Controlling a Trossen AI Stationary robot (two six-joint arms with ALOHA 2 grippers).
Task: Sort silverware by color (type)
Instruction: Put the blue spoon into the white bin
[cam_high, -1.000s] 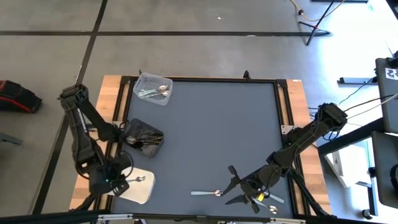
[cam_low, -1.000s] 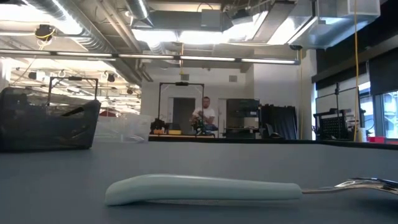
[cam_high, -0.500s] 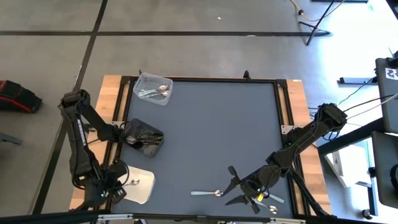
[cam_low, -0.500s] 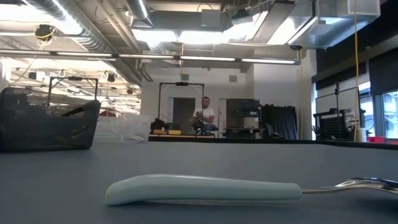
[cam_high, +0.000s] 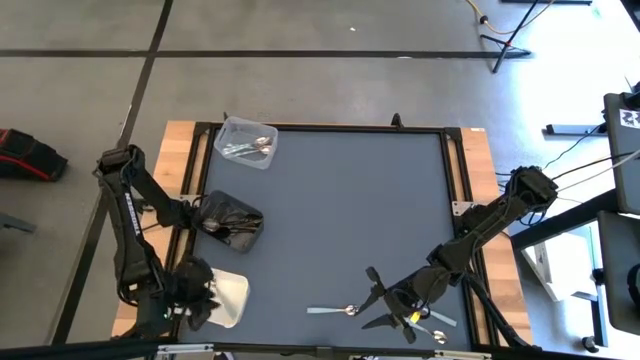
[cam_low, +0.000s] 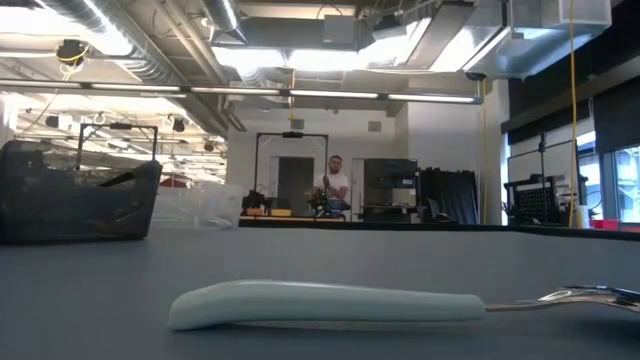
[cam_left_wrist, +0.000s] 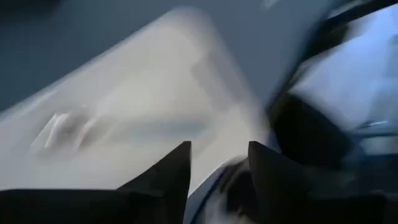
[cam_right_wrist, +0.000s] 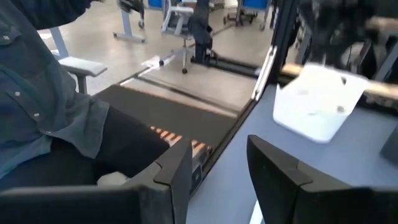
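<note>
The left gripper (cam_high: 200, 300) hangs with jaws parted and empty at the white tray's (cam_high: 232, 298) left edge, near-left on the counter (cam_high: 350, 220). The right gripper (cam_high: 385, 305), jaws open, hovers beside a spoon (cam_high: 335, 310) near-right. Closing off-centre could skid that thin spoon away.

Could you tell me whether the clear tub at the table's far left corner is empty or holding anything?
Holding something: the high view shows several silver utensils lying inside the clear tub.
</note>
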